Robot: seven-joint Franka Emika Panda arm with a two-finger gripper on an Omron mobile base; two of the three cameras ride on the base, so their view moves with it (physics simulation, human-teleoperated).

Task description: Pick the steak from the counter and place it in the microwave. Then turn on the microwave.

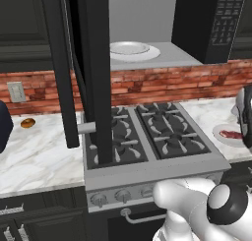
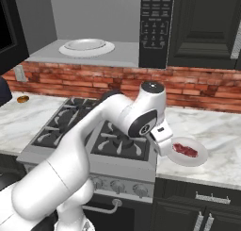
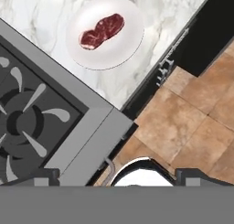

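Steak untouched, arm closing in

Left to right: the microwave (image 2: 113,22) gapes open above the stove (image 2: 94,131), its white turntable plate (image 2: 86,47) bare; the gripper (image 2: 162,139) hovers spread wide, holding nothing; the steak (image 2: 185,150) lies on its small plate (image 2: 203,157) on the counter (image 2: 221,131). Pick, placing and switching on all remain, by my reckoning.

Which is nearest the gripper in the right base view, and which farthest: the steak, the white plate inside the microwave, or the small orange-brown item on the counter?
From the gripper, by the stove's right edge:
1. The steak, on its small plate just right of the gripper.
2. The white plate inside the microwave, up and back to the left.
3. The orange-brown item, far left on the counter.
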